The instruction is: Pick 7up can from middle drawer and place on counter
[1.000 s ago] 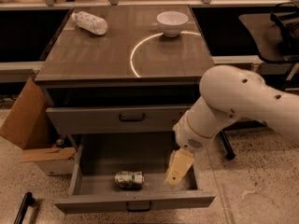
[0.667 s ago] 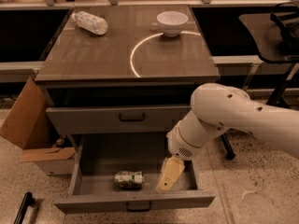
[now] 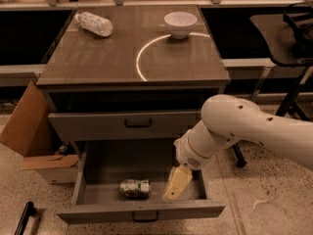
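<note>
The 7up can [image 3: 135, 188] lies on its side on the floor of the middle drawer [image 3: 142, 212], which is pulled open. It sits near the drawer's front, left of centre. My gripper [image 3: 176, 183], pale cream at the end of a white arm, hangs down inside the drawer. It is just to the right of the can and a small gap apart from it. The upper handled drawer [image 3: 138, 124] is closed. The counter [image 3: 98, 58] is the glossy grey-brown cabinet top with a pale arc line on it.
A clear crinkled plastic bottle [image 3: 95, 23] lies at the counter's back left. A white bowl [image 3: 180, 23] stands at the back right. A cardboard box [image 3: 29, 129] leans against the cabinet's left side. A dark chair [image 3: 293, 33] stands at right.
My arm has swung left and the gripper has moved leftward inside the drawer, closer to the can. The can has not moved.
</note>
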### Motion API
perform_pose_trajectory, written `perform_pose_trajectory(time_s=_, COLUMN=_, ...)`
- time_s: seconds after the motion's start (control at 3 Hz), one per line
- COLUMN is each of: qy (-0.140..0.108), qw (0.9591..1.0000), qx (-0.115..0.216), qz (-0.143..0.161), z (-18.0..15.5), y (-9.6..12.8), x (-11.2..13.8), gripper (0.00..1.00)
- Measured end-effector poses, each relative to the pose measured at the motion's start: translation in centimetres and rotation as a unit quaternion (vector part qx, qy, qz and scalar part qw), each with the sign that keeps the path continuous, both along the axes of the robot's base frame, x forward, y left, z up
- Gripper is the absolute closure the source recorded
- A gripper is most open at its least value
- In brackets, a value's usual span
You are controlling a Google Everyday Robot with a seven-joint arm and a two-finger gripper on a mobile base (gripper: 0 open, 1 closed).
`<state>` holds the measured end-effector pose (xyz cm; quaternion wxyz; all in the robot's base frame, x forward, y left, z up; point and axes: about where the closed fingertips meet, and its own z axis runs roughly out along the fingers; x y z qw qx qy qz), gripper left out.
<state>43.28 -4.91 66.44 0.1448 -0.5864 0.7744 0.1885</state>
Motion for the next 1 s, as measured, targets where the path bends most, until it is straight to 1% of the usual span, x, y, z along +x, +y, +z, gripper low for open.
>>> perform_pose_trajectory(time_s=0.33, qy=-0.015, qw=0.9998, qx=0.006, qz=0.012, z=-3.8, y=1.0, x=1.0, gripper=0.0)
perform_pose_trajectory(time_s=0.67, qy=-0.024, qw=0.9995, qx=0.008, qz=0.021, z=-8.2, y=2.7, x=2.5, gripper=0.0)
perform_pose_trajectory(time_s=1.0, qy=-0.024, qw=0.9995, qx=0.008, qz=0.021, z=-8.2, y=2.7, x=2.5, gripper=0.0)
